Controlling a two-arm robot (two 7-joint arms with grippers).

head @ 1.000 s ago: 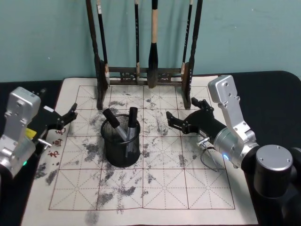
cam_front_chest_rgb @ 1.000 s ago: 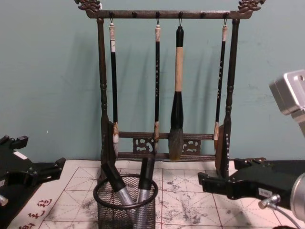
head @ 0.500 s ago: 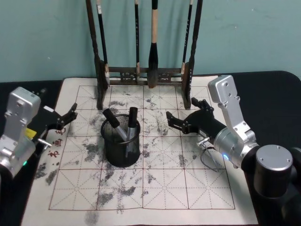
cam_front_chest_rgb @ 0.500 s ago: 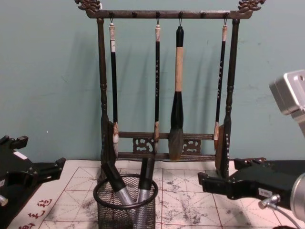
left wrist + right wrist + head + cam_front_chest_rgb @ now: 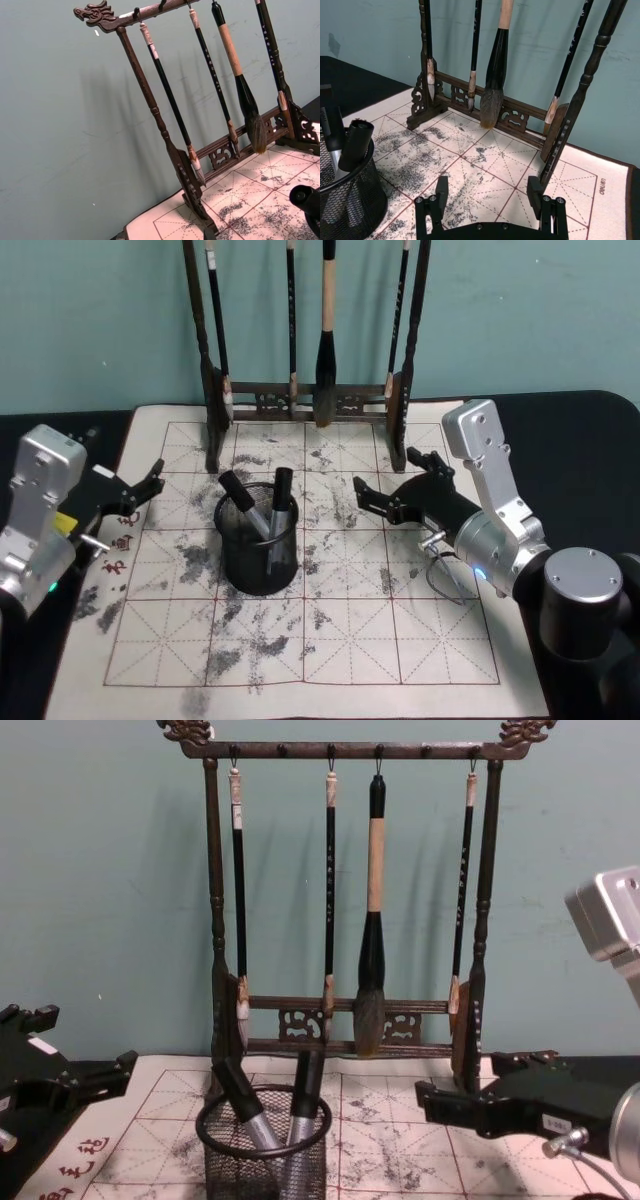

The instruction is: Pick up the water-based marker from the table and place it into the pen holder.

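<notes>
The pen holder [image 5: 258,552], a black mesh cup, stands on the ink-stained practice mat [image 5: 330,640]. Two markers with black caps and silver barrels lean inside the pen holder [image 5: 263,1160]: one [image 5: 243,503] tilts left, the other [image 5: 281,502] stands nearly upright. My right gripper [image 5: 385,470] hovers open and empty to the right of the cup, a short gap away. In the right wrist view its fingers [image 5: 440,191] are spread wide, with the pen holder [image 5: 345,197] off to one side. My left gripper [image 5: 125,458] rests open at the mat's left edge, holding nothing.
A tall dark wooden rack [image 5: 310,395] hung with several calligraphy brushes stands along the mat's back edge, close behind the cup. A black cloth [image 5: 580,440] covers the table around the mat. The mat's front half is bare paper with ink smudges.
</notes>
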